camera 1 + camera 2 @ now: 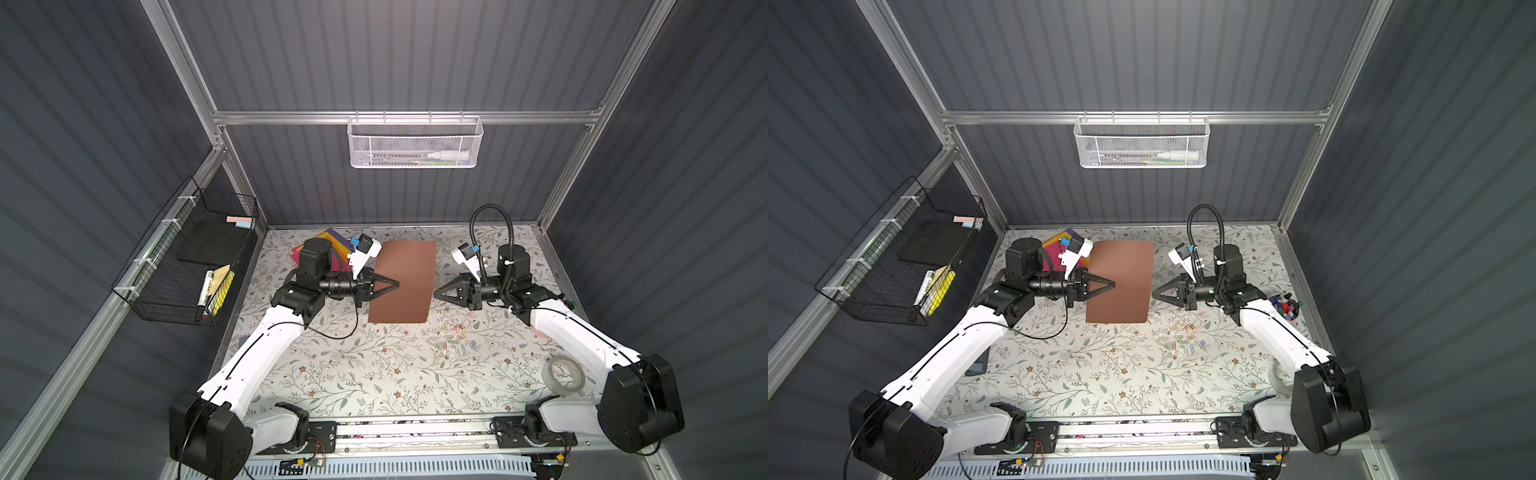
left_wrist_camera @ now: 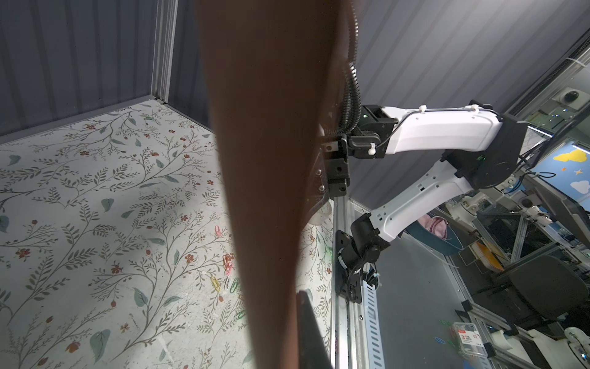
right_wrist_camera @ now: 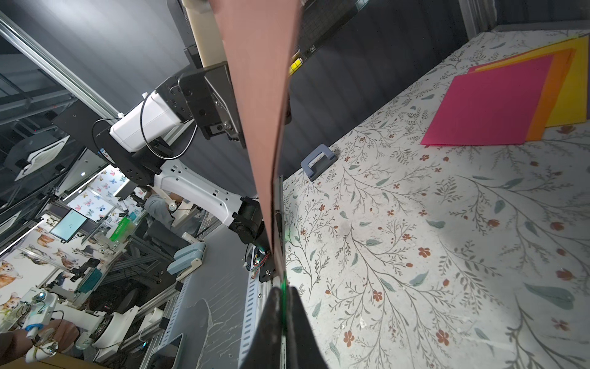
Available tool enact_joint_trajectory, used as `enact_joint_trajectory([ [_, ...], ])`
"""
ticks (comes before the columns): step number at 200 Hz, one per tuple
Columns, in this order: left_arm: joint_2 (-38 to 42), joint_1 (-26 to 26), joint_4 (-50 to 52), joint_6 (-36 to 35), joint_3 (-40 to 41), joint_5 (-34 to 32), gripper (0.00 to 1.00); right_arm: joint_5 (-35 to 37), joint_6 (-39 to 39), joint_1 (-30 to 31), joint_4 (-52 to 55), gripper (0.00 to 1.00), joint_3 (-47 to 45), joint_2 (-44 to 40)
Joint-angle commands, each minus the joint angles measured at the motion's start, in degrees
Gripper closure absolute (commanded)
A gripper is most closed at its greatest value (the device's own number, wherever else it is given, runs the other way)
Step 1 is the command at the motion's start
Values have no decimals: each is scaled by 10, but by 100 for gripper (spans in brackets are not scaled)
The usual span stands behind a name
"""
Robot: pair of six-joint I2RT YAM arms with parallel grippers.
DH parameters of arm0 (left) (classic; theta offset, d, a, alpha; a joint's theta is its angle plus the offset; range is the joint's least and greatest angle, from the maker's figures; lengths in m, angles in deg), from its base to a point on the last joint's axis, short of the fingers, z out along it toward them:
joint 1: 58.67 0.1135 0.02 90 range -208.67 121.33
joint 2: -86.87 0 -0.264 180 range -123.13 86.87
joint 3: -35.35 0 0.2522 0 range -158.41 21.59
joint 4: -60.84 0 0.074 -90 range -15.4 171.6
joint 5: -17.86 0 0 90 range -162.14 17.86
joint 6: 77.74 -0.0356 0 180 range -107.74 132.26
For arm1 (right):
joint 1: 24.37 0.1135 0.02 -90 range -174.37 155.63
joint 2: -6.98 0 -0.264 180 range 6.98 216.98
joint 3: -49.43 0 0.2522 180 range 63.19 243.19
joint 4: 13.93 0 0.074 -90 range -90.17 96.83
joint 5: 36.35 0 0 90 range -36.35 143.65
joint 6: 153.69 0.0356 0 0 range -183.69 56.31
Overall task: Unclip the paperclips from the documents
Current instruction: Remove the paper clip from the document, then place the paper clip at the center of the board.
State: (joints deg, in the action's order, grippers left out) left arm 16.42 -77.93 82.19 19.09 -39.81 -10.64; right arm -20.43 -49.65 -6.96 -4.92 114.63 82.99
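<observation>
Over the middle of the table [image 1: 353, 374], a brown sheet [image 1: 405, 286] is held up off the surface, slung between the two arms. Its left edge is pinched by the left gripper [image 1: 397, 284], with the jaws clamped on the paper. The right gripper [image 1: 435, 293] is closed too, right at the sheet's right edge. In the right wrist view a thin green strip [image 3: 283, 306] is seen squeezed between its jaws, but whether that's a clip can't be told, tbh. Loose clips [image 1: 453, 338] in mixed colours are scattered on the table just near of the sheet, toward the right. A stack [image 3: 491, 105] of other sheets, magenta on top with orange and yellow under it, can be seen at the far left, behind the left arm.
</observation>
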Motion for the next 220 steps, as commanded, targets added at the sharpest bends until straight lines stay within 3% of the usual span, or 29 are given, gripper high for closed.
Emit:
enact_joint_trajectory([
  [1, -5, 5, 13, -13, -17, -39, 100, 61, -30, -11, 55, 93, 7, -9],
  [29, -23, 13, -16, 26, 0, -159, 100, 183, -21, -19, 116, 96, -19, 6],
  [55, -65, 34, -80, 69, 18, -214, 100, 257, 16, -20, 131, 100, -65, 33],
  [99, -182, 104, -190, 118, -3, -227, 100, 369, 33, -11, 202, 100, -98, 76],
  [136, -297, 162, -214, 112, -58, -219, 100, 434, 35, -5, 260, 100, -81, 100],
  [156, -352, 192, -201, 104, -85, -220, 100, 469, 26, 7, 299, 84, -60, 113],
  [187, -401, 232, -228, 113, -91, -218, 100, 524, 10, 40, 356, 47, -32, 109],
  [202, -418, 245, -232, 115, -102, -224, 100, 543, 11, 54, 367, 39, -26, 99],
  [220, -445, 257, -221, 117, -121, -240, 100, 553, 12, 63, 384, 36, -16, 97],
])
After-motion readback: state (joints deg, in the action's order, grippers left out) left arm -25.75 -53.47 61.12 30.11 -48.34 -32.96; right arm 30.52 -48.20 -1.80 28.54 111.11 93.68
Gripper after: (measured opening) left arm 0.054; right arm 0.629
